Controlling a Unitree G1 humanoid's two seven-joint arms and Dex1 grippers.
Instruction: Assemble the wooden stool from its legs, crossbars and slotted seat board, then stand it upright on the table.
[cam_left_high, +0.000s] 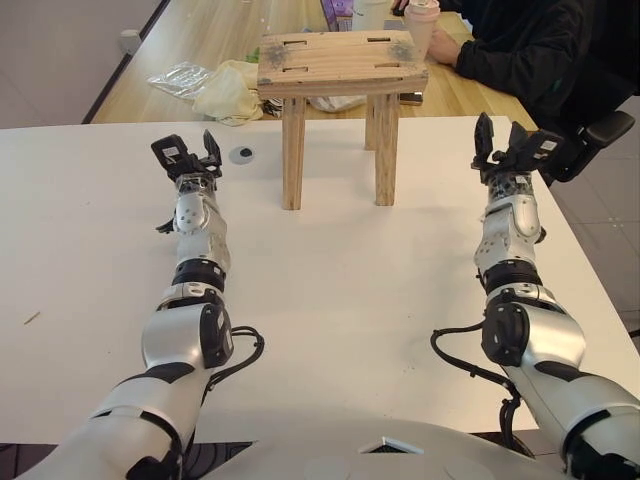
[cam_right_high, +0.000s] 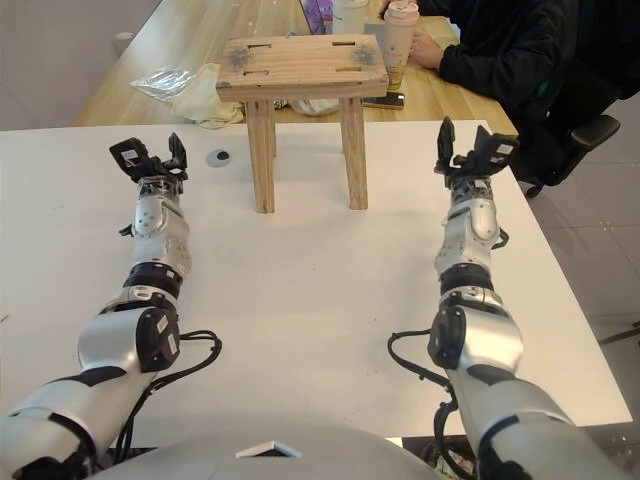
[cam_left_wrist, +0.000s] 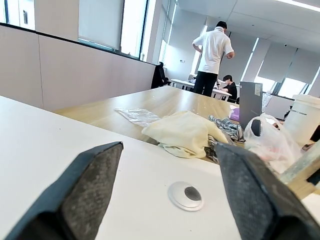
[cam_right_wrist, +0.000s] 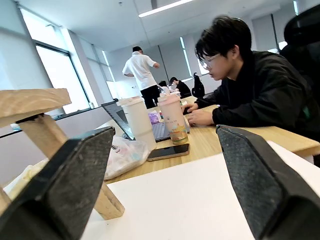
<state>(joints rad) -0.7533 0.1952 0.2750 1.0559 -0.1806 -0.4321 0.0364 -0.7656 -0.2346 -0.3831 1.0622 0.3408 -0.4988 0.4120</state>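
The wooden stool (cam_left_high: 338, 85) stands upright at the far middle of the white table (cam_left_high: 340, 300), its slotted seat board on top and its legs on the tabletop. My left gripper (cam_left_high: 190, 152) moves well above the table to the stool's left, open, with nothing between its fingers (cam_left_wrist: 80, 195). My right gripper (cam_left_high: 508, 143) sits to the stool's right near the table's far right corner, also open and empty. A stool leg and seat edge (cam_right_wrist: 35, 115) appear in the right wrist view.
A small round white disc (cam_left_high: 241, 154) lies on the table just past my left gripper. Behind the white table is a wooden table (cam_left_high: 200, 40) with a cream cloth (cam_left_high: 232, 90), plastic bags, cups and a phone. A seated person is at the far right.
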